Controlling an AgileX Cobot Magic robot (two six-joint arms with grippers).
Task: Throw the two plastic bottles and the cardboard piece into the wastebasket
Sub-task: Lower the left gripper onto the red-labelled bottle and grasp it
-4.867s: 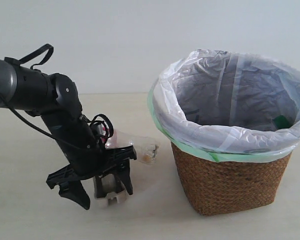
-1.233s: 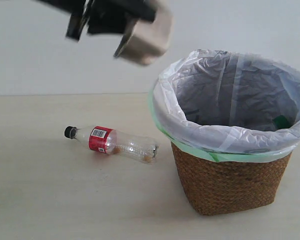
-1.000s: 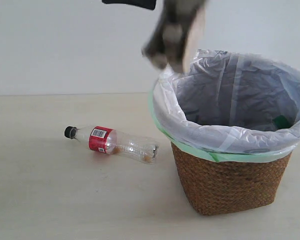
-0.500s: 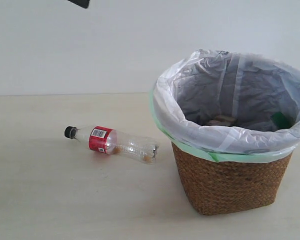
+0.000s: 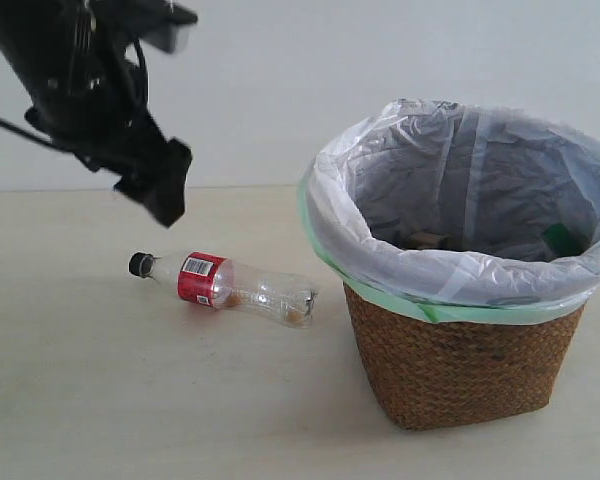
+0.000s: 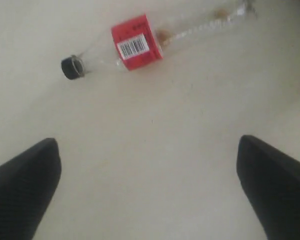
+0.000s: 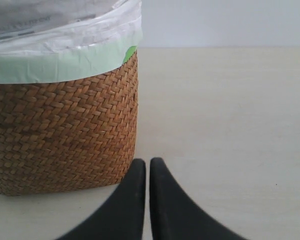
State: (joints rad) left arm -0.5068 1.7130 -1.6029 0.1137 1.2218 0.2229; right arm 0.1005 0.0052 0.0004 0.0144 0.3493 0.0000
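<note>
The wastebasket [image 5: 460, 370] holds the cardboard piece [image 5: 427, 240] and something green [image 5: 563, 240].

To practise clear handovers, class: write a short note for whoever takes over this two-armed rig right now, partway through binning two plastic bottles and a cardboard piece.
Left gripper: open, empty, above the table over the bottle.
Right gripper: shut, empty, low beside the brown woven wicker wastebasket.
Slim clear plastic bottle with black cap and red label: lying on the table beside the basket.
Beige cardboard piece: inside the basket.
A green patch inside may be the other bottle; unclear.
Left to do: bin the red-label bottle.
</note>
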